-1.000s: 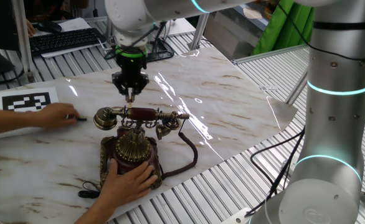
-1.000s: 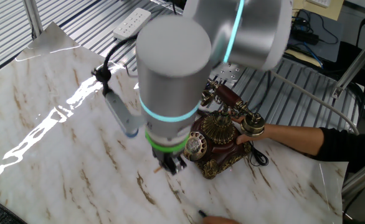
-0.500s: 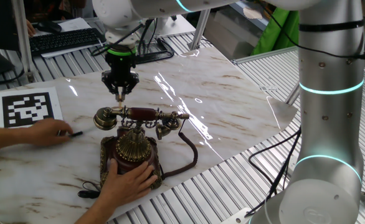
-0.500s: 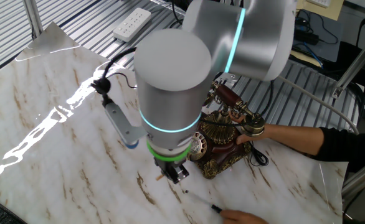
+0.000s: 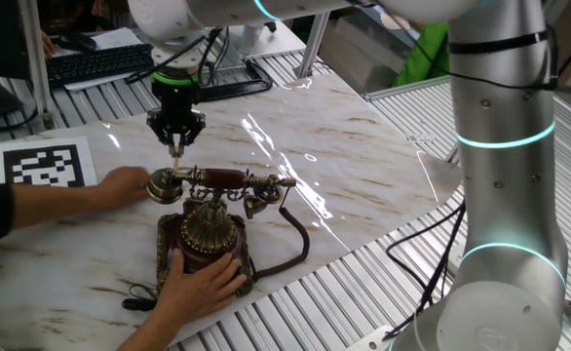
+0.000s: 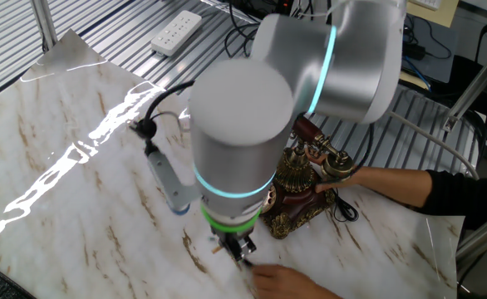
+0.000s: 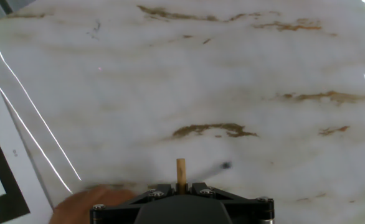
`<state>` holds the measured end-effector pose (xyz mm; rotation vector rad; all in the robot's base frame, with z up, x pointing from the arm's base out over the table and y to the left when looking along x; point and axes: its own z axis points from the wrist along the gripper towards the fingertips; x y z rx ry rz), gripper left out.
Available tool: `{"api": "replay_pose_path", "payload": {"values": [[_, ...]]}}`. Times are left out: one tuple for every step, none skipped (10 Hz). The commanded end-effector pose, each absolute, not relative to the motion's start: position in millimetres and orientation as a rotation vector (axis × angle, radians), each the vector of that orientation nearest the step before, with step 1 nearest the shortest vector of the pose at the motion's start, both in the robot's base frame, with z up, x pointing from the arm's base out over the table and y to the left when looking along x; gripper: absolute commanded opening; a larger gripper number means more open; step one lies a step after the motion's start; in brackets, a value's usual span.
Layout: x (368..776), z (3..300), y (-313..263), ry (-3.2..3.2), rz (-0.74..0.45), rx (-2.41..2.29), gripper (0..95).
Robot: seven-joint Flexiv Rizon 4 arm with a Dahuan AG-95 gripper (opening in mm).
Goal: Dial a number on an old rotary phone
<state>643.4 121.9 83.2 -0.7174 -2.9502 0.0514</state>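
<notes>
gripper (image 5: pixel 176 146) – i see it clenched on a small wooden stick (image 7: pixel 180 174) | pointing down, just beyond the old rotary phone (image 5: pixel 208 229) | two hands – one steadying the phone, the other by the gripper

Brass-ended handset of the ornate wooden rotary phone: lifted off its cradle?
No: the handset lies across the cradle atop the phone.

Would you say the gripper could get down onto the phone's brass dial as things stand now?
Probably not directly. The gripper, shut on a small wooden stick, hangs beside the handset's end, off to one side of the rotary phone. The handset lies across above the dial, and a person's hand rests on the base.
</notes>
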Motion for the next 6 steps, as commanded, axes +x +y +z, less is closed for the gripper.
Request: {"api": "replay_pose_path", "payload": {"values": [[649.9, 78.4, 119.9, -2.966, 0.05, -0.712, 0.0], [655.5, 73.4, 119.4, -2.975, 0.049, -0.705, 0.0], [658.3, 70.2, 119.1, -2.979, 0.044, -0.698, 0.0], [659.2, 67.0, 119.3, -2.987, 0.044, -0.692, 0.0], [659.6, 63.8, 119.6, -2.996, 0.045, -0.691, 0.0], [659.9, 61.9, 119.7, -2.997, 0.046, -0.69, 0.0]]}}
